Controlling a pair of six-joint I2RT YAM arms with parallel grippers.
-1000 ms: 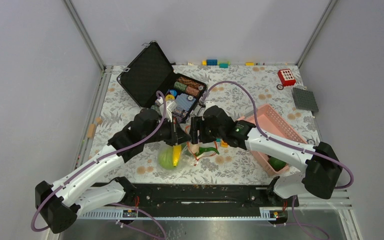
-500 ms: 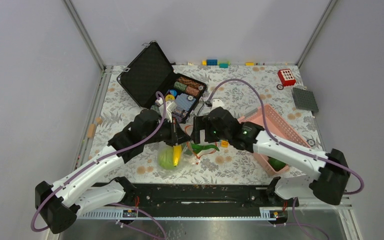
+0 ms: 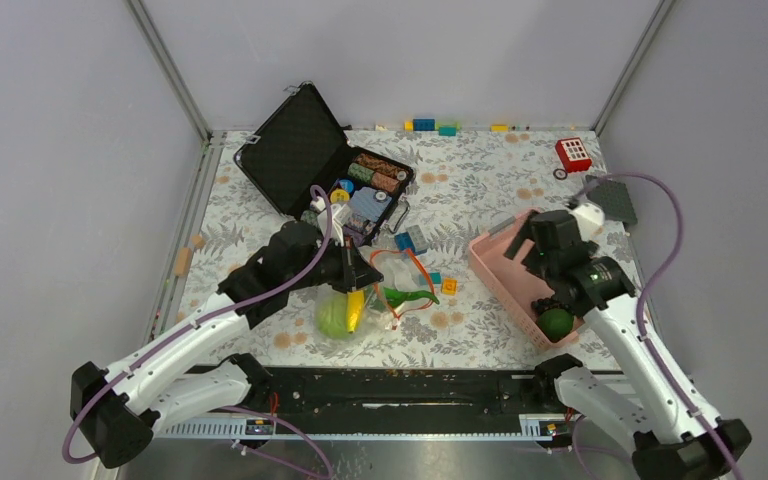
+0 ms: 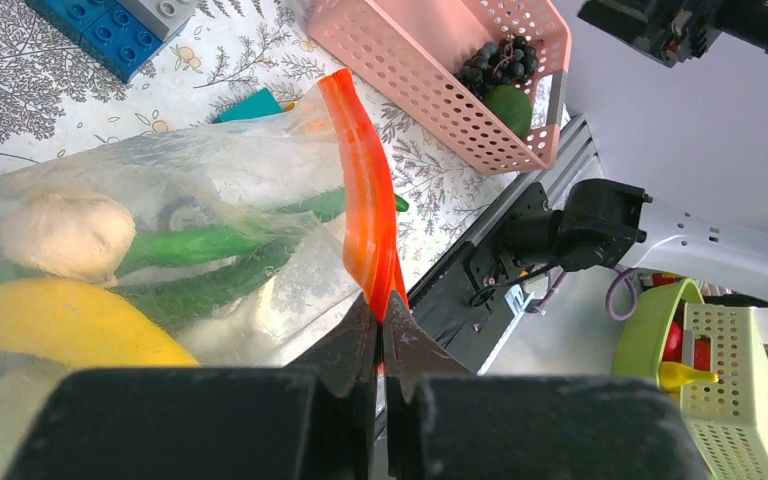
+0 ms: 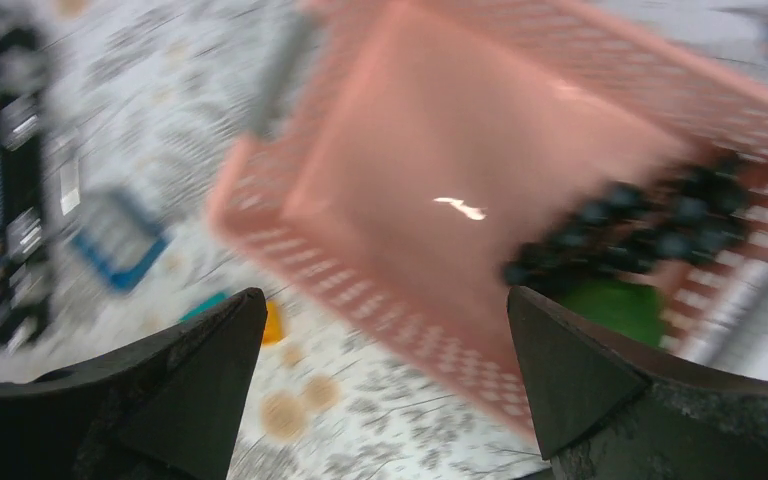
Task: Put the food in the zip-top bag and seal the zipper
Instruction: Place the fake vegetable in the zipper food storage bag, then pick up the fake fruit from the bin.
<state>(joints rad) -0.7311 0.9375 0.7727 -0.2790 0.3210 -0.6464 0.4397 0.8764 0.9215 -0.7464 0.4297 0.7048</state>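
The clear zip-top bag (image 3: pixel 360 300) lies at the table's middle, its orange-red zipper strip (image 3: pixel 405 272) looped open. Inside are a light-green cabbage (image 3: pixel 333 316), a yellow piece (image 3: pixel 354 308) and green pods (image 3: pixel 405 297) reaching out of the mouth. My left gripper (image 3: pixel 365 277) is shut on the zipper strip (image 4: pixel 360 190), which it pinches at its tips (image 4: pixel 381 300); the left wrist view shows the bag (image 4: pixel 220 170) with pods (image 4: pixel 210 245), a yellow piece (image 4: pixel 50 320) and a white piece (image 4: pixel 65 232). My right gripper (image 3: pixel 535 250) is open and empty (image 5: pixel 385 350) above the pink basket (image 5: pixel 460 150).
The pink basket (image 3: pixel 520 290) holds a dark green round piece (image 3: pixel 556 322) and dark grapes (image 5: pixel 640 225). An open black case (image 3: pixel 305 150) with poker chips stands behind the bag. Loose bricks (image 3: pixel 412 240) lie beside it. A red toy (image 3: pixel 572 154) and grey baseplate (image 3: pixel 610 198) are at the back right.
My right arm has swung away from the bag's mouth to the right, and is now over the pink basket. The left gripper has kept its hold on the strip.
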